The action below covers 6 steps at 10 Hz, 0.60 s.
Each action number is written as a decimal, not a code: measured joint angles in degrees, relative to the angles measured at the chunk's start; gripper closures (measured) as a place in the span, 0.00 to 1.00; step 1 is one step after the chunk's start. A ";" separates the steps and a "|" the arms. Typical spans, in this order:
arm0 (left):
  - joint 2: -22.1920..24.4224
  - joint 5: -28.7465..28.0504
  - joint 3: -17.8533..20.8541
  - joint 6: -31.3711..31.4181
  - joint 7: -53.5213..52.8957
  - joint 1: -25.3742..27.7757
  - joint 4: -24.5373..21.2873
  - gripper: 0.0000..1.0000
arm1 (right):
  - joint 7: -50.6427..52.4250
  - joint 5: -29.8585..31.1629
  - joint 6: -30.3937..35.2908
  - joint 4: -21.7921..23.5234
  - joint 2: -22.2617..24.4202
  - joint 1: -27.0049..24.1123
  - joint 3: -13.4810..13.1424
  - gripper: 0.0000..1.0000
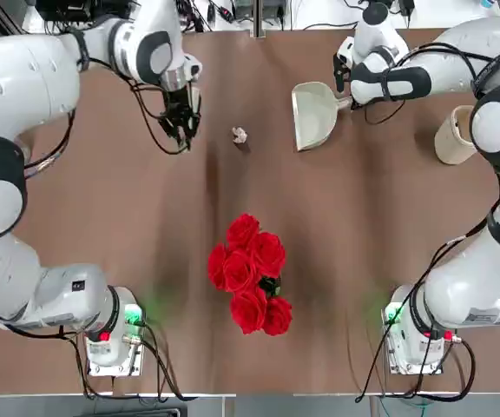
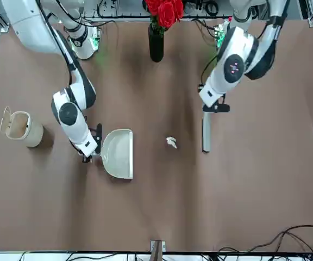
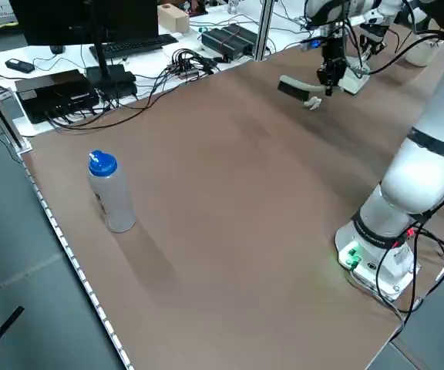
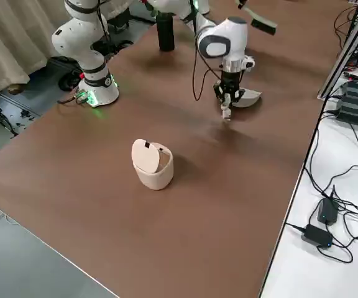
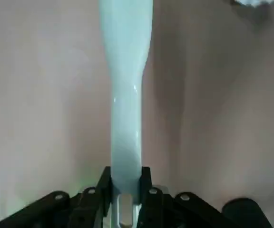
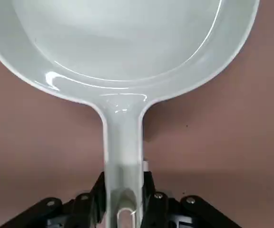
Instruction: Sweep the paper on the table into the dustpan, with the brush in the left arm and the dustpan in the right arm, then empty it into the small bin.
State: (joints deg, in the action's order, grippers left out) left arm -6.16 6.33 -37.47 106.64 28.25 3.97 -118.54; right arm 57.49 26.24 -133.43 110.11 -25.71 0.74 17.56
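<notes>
The paper (image 1: 239, 135) is a small white ball on the brown table (image 1: 146, 217), between the two tools. My left gripper (image 1: 180, 115) is to its left, shut on the pale handle of the brush (image 2: 206, 131), which points toward the table's far edge. In the left wrist view the fingers clamp the brush handle (image 5: 125, 95). My right gripper (image 1: 347, 97) is shut on the stubby handle of the dustpan (image 1: 313, 115), whose flat pan lies to the right of the paper. The right wrist view shows the dustpan (image 6: 122, 42) with nothing in it. The small bin (image 1: 454, 135) stands at the far right.
A dark vase of red roses (image 1: 250, 269) stands in the middle of the table, nearer the arm bases. A clear bottle with a blue cap (image 3: 110, 193) stands far out on the left side. Cables and electronics lie on a bench beyond the far edge.
</notes>
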 joint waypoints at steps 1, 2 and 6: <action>-1.20 0.00 -0.10 0.02 1.09 -1.82 0.78 0.73 | -2.20 1.69 2.92 -0.90 0.30 0.12 1.32 0.67; -3.04 -0.53 -0.12 0.02 1.71 -3.25 1.63 0.73 | -4.58 3.26 4.26 -1.42 0.29 0.20 2.78 0.67; -10.24 -4.68 -0.10 2.91 9.07 -7.38 2.66 0.73 | -9.40 4.19 6.13 -1.99 -1.14 1.88 4.71 0.67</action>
State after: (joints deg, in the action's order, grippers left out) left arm -16.40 1.65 -37.57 109.56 37.31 -3.41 -115.88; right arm 48.09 30.43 -127.30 108.12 -26.85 2.63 22.27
